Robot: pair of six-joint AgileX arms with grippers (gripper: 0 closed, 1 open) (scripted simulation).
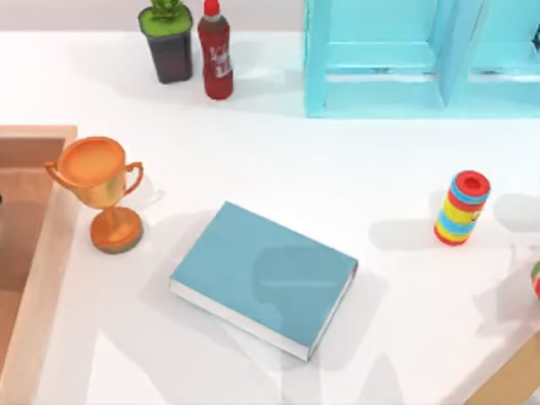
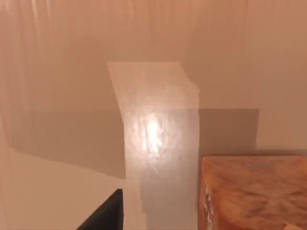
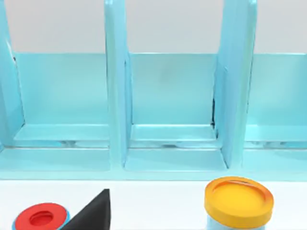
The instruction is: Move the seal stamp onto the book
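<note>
The white table [image 1: 337,186] holds the teal book [image 1: 263,278] near its middle. A striped cylinder [image 1: 461,207] stands well to the right. I cannot tell how either tool stands.

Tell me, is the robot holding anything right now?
It cannot be told. No gripper is seen gripping anything; the book lies flat on the table with nothing on it.
</note>
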